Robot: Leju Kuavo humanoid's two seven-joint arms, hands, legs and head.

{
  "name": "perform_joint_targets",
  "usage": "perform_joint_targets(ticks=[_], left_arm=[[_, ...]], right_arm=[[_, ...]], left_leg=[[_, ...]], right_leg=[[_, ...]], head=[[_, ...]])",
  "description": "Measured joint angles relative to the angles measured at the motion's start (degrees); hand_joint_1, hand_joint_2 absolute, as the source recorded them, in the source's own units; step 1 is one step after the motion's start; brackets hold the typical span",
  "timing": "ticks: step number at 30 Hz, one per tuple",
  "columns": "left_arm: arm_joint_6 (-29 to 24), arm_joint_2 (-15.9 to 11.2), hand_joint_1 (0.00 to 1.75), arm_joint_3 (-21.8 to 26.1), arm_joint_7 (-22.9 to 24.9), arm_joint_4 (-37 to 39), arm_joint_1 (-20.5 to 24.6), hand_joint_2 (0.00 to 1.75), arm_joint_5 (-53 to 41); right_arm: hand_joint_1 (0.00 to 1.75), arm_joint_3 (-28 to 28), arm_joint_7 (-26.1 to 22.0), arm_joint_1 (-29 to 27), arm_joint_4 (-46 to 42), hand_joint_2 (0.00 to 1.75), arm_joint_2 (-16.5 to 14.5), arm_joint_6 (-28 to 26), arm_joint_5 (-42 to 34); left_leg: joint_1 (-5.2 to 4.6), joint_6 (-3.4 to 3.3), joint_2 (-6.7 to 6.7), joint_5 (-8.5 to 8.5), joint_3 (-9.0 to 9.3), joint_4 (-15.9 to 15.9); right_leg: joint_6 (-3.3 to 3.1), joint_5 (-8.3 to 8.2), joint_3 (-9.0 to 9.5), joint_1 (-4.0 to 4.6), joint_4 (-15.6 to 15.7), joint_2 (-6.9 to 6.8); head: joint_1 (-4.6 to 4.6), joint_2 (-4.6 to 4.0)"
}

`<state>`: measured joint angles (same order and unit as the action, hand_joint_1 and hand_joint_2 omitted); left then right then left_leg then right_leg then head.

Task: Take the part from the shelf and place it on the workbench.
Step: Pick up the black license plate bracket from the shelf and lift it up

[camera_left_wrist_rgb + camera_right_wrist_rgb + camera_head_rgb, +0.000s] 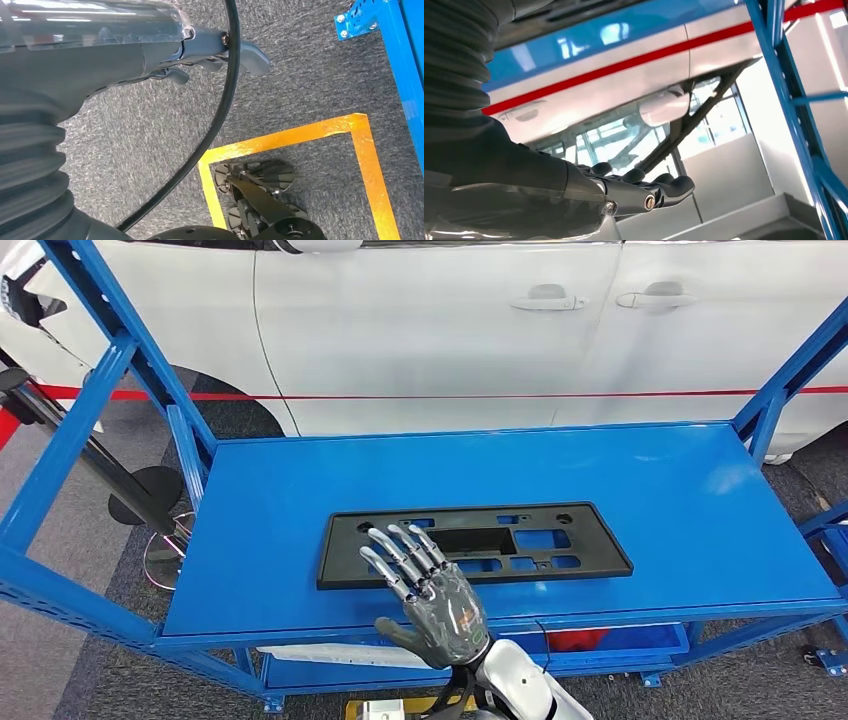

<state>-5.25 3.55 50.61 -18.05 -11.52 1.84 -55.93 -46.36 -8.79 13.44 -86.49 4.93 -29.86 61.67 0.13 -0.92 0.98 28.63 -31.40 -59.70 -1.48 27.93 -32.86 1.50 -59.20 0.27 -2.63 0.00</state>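
Head view: right hand [440,605], fingers [400,550] spread and holding nothing, reaches over the black part [480,543] on the blue shelf [700,500]; next it must grip the part.

Grey ribbed wrist cover [30,165]; black cable [220,125]; dark-fingered right hand [425,590]

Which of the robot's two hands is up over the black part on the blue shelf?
The right hand, fingers spread over the black part. The left hand hangs low over grey carpet beside yellow floor tape.
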Motion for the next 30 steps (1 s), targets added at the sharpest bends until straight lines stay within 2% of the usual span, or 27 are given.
perform_joint_targets(ticks=[5,15,19,24,27,30], left_arm=[[0.01,-0.01,0.0,0.55,-0.03,0.0,-0.09,1.75,-0.45],[0.05,-0.01,0.0,0.99,-0.32,0.0,-0.08,1.75,-0.6],[0.54,-0.01,0.0,0.99,-0.5,0.0,0.01,1.75,-1.88],[1.24,-0.01,0.0,0.99,-0.44,0.0,0.6,1.75,-4.41],[1.24,0.01,0.0,0.99,-0.32,0.0,0.76,1.75,-5.16],[1.14,0.02,0.0,0.99,-0.31,0.0,0.94,1.75,-5.66]], right_arm=[[0.0,0.0,-0.05,-0.38,-3.97,1.75,1.89,0.09,-1.09],[0.0,0.0,0.18,-0.64,-4.82,1.75,2.72,0.55,-0.29],[0.0,-0.03,4.14,-0.06,-3.14,1.75,2.43,1.07,7.67],[0.0,-0.23,11.08,2.61,7.91,1.75,-0.33,-2.1,22.74],[0.0,-0.52,13.62,4.05,14.0,1.75,-1.72,-3.22,26.79],[0.0,-0.79,15.22,5.43,18.4,1.75,-2.42,-3.34,27.46]], left_leg=[[0.0,0.0,0.0,0.0,0.0,0.0],[0.0,0.0,0.0,0.0,0.0,0.0],[0.01,0.0,0.01,0.0,-0.01,0.01],[0.01,-0.04,0.03,-0.03,0.02,0.01],[0.01,-0.06,0.03,-0.05,0.02,0.01],[0.0,-0.06,0.03,-0.05,0.02,0.01]], right_leg=[[0.0,0.0,0.0,0.0,0.0,0.0],[0.0,0.0,0.0,0.0,0.0,0.0],[0.0,0.0,0.01,0.01,0.0,0.0],[-0.01,-0.01,0.05,0.01,0.0,-0.06],[-0.05,-0.03,0.05,0.01,-0.01,-0.07],[-0.06,-0.04,0.04,0.01,-0.01,-0.08]], head=[[0.0,0.0],[-0.01,0.0],[-0.01,0.0],[-0.01,0.0],[-0.02,0.0],[-0.01,0.0]])
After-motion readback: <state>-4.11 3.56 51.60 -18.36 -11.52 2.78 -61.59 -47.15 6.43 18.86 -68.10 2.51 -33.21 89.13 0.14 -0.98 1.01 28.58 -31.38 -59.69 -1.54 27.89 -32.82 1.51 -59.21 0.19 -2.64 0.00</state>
